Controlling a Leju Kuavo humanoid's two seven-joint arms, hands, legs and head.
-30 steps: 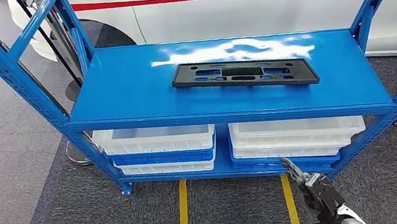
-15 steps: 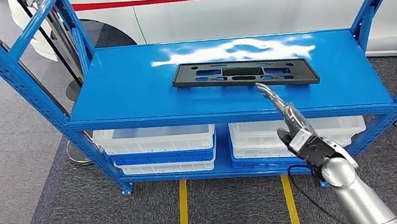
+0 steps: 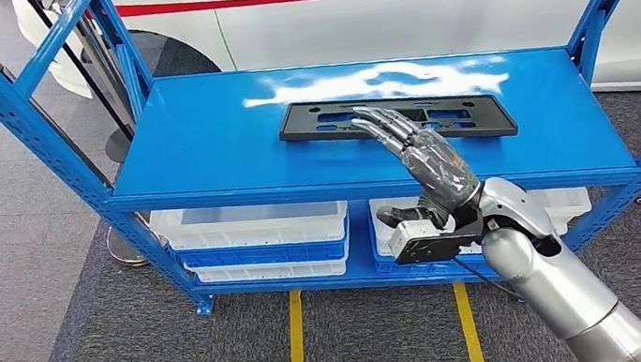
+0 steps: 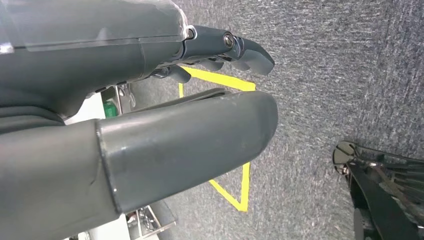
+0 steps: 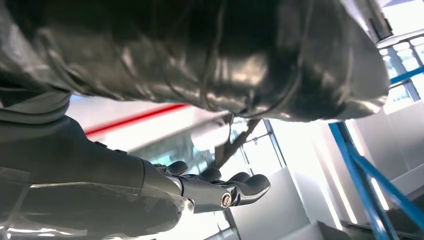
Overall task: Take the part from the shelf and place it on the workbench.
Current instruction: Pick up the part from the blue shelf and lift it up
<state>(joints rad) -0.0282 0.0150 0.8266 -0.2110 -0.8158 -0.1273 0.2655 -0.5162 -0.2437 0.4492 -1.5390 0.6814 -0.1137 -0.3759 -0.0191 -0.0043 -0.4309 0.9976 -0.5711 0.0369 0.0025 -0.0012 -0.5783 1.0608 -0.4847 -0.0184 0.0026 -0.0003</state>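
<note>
The part (image 3: 469, 117), a flat black plate with cut-outs, lies on the blue shelf's top board (image 3: 217, 148), right of the middle. My right hand (image 3: 422, 157) is raised in front of it with fingers stretched out and apart; the fingertips (image 3: 374, 118) lie over the plate's middle, and I cannot tell if they touch it. Nothing is held in it. The right wrist view has the same hand (image 5: 150, 185) with fingers extended. My left hand (image 4: 150, 100) hangs above grey carpet, its thumb and fingers straight and holding nothing.
A white car (image 3: 368, 4) with a red stripe stands right behind the shelf. White and blue bins (image 3: 248, 229) sit on the lower board. Blue uprights (image 3: 12, 101) flank the shelf on both sides. Yellow lines (image 3: 296, 355) run across the carpet in front.
My right arm has risen from low near the floor up to the shelf top. The hand has turned and spread its fingers over the plate. The plate has not moved.
</note>
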